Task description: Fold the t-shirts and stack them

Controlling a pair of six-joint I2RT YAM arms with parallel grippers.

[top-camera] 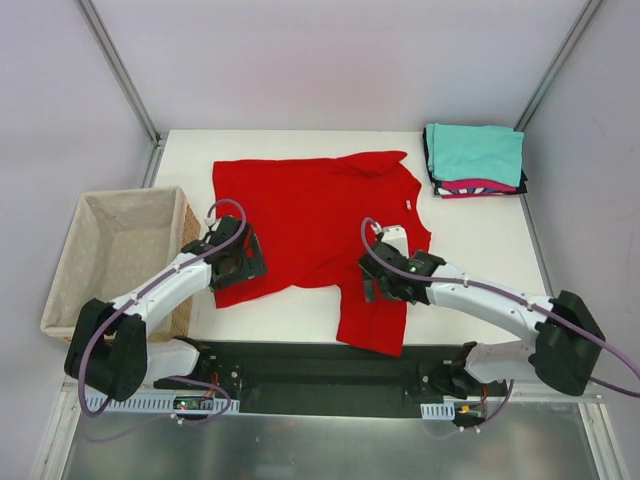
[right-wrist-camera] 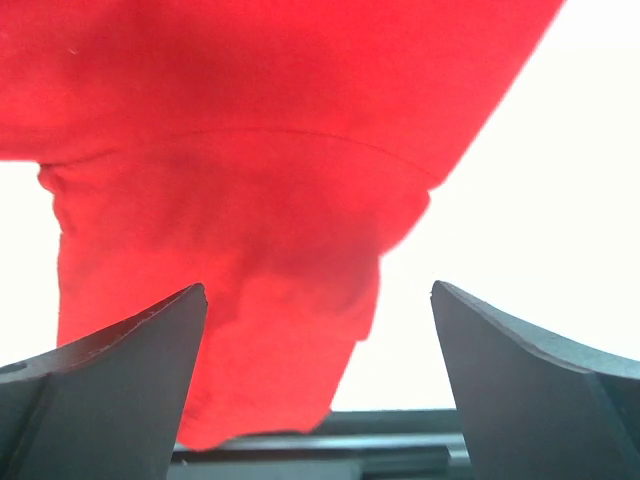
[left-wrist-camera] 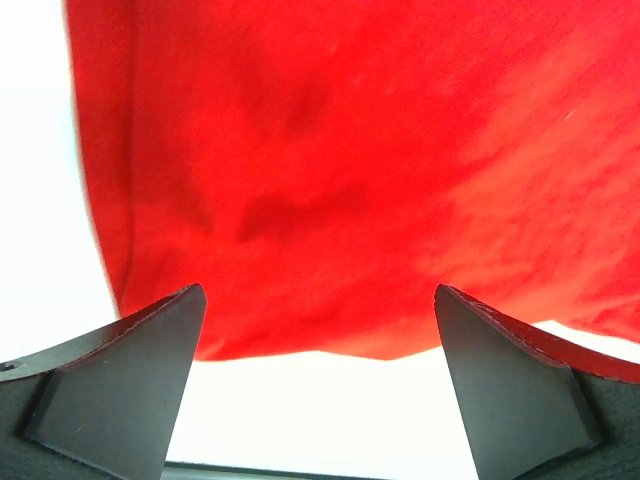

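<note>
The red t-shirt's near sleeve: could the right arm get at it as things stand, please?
Probably yes: the right tool stands open right over that sleeve of the red t-shirt, with nothing between them.

no lettering, brand name, number or sign is showing legibly in any of the three views. a small white tag (top-camera: 408, 205) is sitting at the collar of the red t-shirt (top-camera: 310, 225), but it is appearing too small for any print on it to be read.
</note>
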